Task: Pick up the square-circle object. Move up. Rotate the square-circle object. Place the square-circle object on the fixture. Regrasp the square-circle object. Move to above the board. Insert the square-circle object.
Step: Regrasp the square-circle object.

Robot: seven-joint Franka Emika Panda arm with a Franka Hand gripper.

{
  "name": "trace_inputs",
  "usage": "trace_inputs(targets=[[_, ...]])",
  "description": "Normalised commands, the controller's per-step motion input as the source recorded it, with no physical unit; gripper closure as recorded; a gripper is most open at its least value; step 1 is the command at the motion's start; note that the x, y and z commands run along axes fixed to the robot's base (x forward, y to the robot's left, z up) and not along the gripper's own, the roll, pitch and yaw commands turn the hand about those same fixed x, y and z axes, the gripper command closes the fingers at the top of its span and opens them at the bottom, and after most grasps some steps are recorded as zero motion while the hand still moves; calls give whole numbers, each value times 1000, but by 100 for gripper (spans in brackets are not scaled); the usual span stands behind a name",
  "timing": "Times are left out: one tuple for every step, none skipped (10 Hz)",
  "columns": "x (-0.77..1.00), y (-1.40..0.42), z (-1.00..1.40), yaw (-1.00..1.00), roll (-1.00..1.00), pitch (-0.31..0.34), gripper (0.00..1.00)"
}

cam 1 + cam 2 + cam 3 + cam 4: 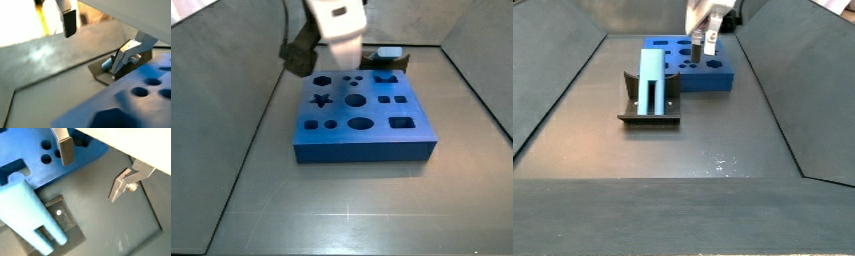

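Nearest in the side view, one square-circle object (652, 82) stands on one fixture (649, 118), left of centre. Behind sits one board (692, 72). Above it at the top hangs the end effector (708, 42), fingers apart, empty, touching nothing.

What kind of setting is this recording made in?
Probably a lab test cell for peg insertion: a grey walled enclosure, a blue board with shaped cut-outs, a fixture holding the square-circle object, and the gripper empty above the board.
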Motion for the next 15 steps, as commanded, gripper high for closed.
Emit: trace_inputs(targets=[[-10,-10,-22,-882,866,461,0],[6,-8,-34,-658,677,586,0],[24,-8,-28,-429,501,684,0],[50,-7,-19,-137,343,720,0],[59,-19,-26,125,255,694,0],[62,-30,-15,223,221,668,0],[69,-45,3,341,186,594,0],[67,-43,-10,448,154,446,0],[68,-40,-13,499,128,278,0],[64,-41,-13,495,115,202,0],[56,-39,-4,447,89,64,0],[52,-38,-2,402,75,-18,0],[43,-37,-9,348,69,-82,0],[39,-41,-12,265,65,-131,0],[1000,-20,-5,186,-10,-109,0]])
